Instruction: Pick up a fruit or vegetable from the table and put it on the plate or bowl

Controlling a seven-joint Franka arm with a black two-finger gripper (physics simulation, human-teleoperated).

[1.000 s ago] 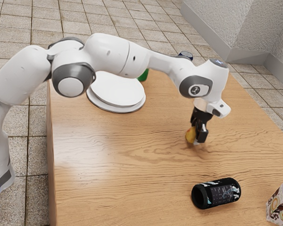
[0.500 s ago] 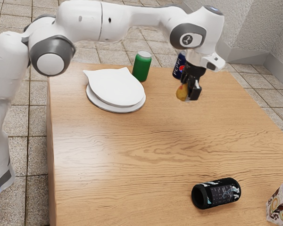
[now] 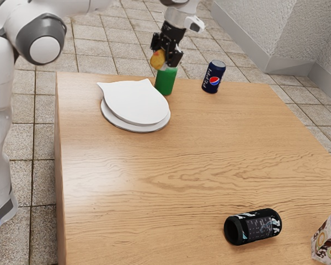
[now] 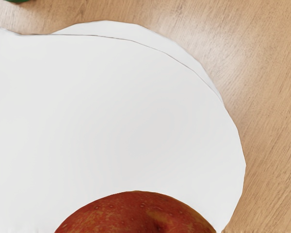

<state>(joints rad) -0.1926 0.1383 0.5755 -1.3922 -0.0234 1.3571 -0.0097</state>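
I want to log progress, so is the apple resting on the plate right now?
No, the gripper holds the apple up in the air, clear of the plate on the table.

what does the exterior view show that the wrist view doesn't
Exterior view: the pincer shut on the fruit in the air, an upright Pepsi can, a black can lying on its side, and a carton at the table's edge.
Wrist view: the fruit's red speckled skin close under the hand, with the white plate below it.
Both: the fruit, the plate and the wooden table. The green sliver in the wrist view is probably the green can.
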